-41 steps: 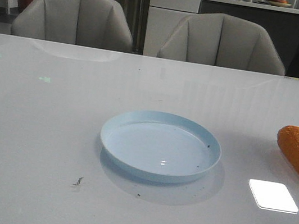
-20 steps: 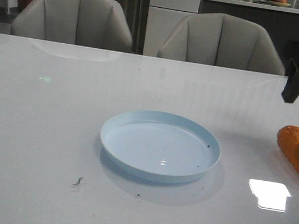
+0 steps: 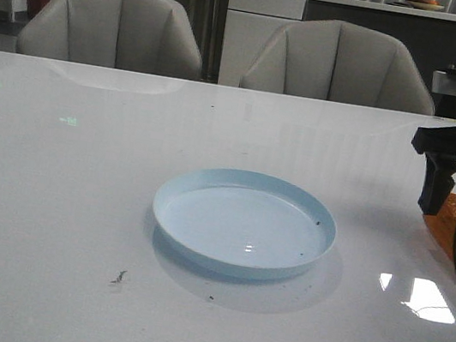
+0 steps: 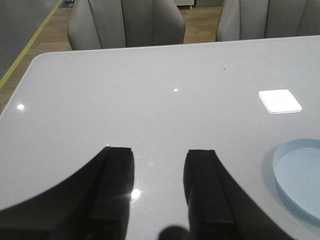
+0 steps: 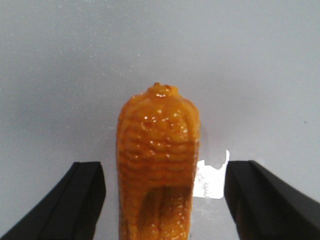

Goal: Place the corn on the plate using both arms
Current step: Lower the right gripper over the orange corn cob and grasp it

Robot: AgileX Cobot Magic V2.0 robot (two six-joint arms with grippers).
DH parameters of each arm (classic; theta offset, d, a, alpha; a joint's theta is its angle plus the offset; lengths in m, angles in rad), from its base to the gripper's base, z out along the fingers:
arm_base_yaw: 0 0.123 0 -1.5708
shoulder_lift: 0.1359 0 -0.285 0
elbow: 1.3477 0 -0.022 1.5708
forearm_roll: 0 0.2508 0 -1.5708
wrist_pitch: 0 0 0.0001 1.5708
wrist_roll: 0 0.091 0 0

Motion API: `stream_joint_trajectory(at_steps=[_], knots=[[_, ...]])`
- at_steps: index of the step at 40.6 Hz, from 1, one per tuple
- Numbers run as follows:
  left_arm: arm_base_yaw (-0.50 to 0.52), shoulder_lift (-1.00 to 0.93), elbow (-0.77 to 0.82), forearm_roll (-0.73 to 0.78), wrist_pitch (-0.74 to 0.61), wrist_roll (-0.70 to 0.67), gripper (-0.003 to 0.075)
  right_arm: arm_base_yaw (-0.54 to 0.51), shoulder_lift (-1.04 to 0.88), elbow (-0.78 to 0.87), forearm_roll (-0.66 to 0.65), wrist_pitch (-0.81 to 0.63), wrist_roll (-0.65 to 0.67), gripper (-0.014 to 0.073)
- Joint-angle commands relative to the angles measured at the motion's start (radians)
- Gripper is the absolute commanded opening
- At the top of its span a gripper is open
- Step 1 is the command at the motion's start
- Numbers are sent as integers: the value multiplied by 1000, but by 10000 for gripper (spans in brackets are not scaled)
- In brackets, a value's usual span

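The corn lies on the desk at three o'clock from the empty plate, between my right fingers, which are spread wide. My left fingers wait apart over bare desk. If I close off-centre, the round cob could roll away.

The left hand hangs high over the white table, its two black fingers parted with only bare, glossy tabletop showing in the gap between them — nothing is held. Off to one side of the hand, a portion of the pale blue plate shows at the picture's edge, well apart from the fingers. Beyond the hand, at the table's far edge, stand two grey chairs — and a bright square reflection lies on the tabletop beyond the plate.
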Motion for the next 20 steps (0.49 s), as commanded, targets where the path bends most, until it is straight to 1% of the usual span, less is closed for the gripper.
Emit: stream_joint_trajectory(at_steps=[1, 7, 9, 12, 16, 18, 20], knots=[[4, 6, -29, -2, -89, -10, 332, -5, -35, -31, -10, -23, -5, 591], [4, 6, -29, -2, -98, -10, 332, -5, -24, -30, -10, -23, -5, 590], [4, 6, -29, -2, -102, -10, 332, -5, -24, -30, -10, -23, -7, 569], [4, 6, -29, -2, -104, -10, 332, -5, -24, -30, -10, -25, -7, 494], [4, 6, -29, -2, -104, -10, 332, -5, -24, -30, -10, -25, -7, 309], [4, 6, -29, -2, -104, -10, 332, -5, -24, -30, -10, -25, -7, 254], [4, 6, -29, -2, -104, -10, 332, -5, -24, -32, -1, -25, -7, 227]])
